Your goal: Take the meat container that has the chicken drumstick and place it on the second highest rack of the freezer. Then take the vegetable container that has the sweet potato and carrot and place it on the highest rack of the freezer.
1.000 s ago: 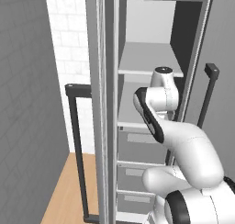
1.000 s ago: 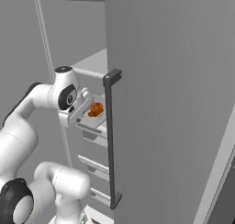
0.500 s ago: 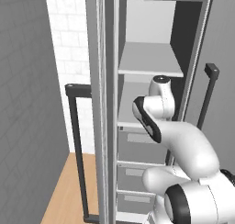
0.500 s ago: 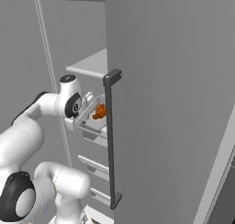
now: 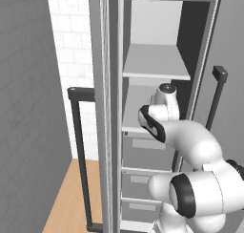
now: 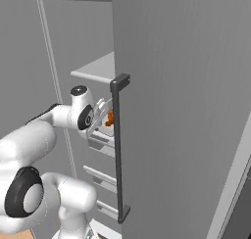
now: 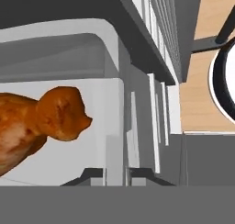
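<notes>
One chicken drumstick (image 7: 41, 122) lies in its unlabelled meat container (image 7: 105, 103).

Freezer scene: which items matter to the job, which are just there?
Job:
- chicken drumstick in its meat container, held at the claw
- freezer
- second highest rack

Just there:
- freezer drawers
- door handle
- tiled wall
- wooden floor

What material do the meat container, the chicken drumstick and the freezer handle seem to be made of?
The meat container looks like pale translucent plastic: smooth walls, rounded corner. The chicken drumstick looks like cooked meat, with a glossy, mottled orange-brown skin. The freezer handle seems to be dark matte metal or plastic: a flat, dull bar; which of the two cannot be told.
</notes>
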You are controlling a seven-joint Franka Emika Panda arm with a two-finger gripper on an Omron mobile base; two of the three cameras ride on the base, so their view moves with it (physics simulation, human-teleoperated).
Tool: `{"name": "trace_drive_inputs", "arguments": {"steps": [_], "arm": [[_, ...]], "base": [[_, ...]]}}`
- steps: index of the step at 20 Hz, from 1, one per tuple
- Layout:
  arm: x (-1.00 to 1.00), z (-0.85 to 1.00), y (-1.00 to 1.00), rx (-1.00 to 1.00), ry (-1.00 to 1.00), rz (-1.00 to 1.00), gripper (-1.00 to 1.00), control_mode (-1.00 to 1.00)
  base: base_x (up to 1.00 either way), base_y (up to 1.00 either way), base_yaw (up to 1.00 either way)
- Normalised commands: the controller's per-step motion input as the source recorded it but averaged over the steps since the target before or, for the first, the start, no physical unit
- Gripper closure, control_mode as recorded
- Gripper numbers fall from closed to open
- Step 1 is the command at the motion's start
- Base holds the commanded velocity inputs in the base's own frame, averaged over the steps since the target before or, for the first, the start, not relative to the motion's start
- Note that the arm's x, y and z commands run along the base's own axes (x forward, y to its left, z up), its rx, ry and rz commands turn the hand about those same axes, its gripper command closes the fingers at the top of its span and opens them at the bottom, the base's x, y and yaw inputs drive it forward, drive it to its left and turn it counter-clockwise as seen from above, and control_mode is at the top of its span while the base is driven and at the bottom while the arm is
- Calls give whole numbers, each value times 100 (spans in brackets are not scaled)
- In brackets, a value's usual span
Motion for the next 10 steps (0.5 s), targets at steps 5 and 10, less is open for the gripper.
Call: {"name": "trace_drive_inputs", "arguments": {"steps": [5,10], "arm": [[62,-18,0,-1,-3,0,100,-100],[58,-2,0,0,0,0,100,-100]], "base": [[0,0,0],[0,0,0]]}}
